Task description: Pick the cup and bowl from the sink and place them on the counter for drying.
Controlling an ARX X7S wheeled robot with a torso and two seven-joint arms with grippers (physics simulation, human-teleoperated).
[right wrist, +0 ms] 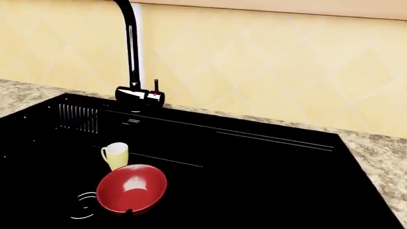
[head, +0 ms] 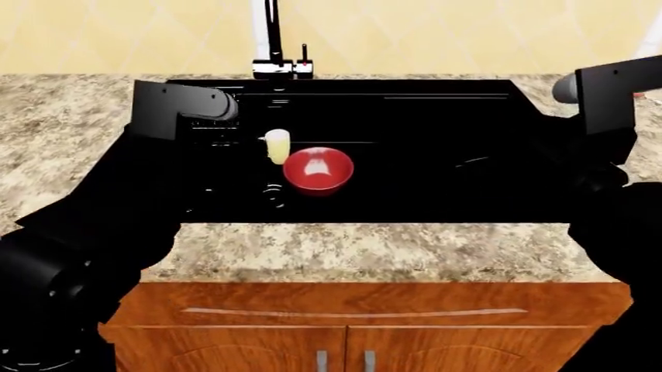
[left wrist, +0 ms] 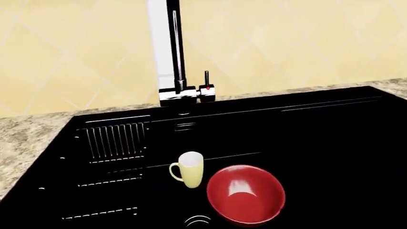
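Note:
The pale yellow cup [left wrist: 188,169] stands upright in the black sink [left wrist: 318,143], its handle turned toward the ribbed drainboard side. Right beside it lies the red bowl [left wrist: 245,194], tipped so its inside shows. The head view has the cup [head: 275,145] and bowl [head: 318,170] left of the basin's middle. My left arm [head: 176,108] hangs over the sink's left end and my right arm [head: 605,93] over its right end. Both grippers blend into the black basin. A small dark tip [right wrist: 127,212] shows in front of the bowl [right wrist: 131,188].
The speckled counter [head: 373,252] surrounds the sink, with a wide front strip and slabs on both sides. A tall faucet [head: 271,39] rises at the back edge before the yellow tiled wall [head: 435,31]. A drain ring [left wrist: 198,221] lies near the bowl. Wooden cabinet doors [head: 342,333] sit below.

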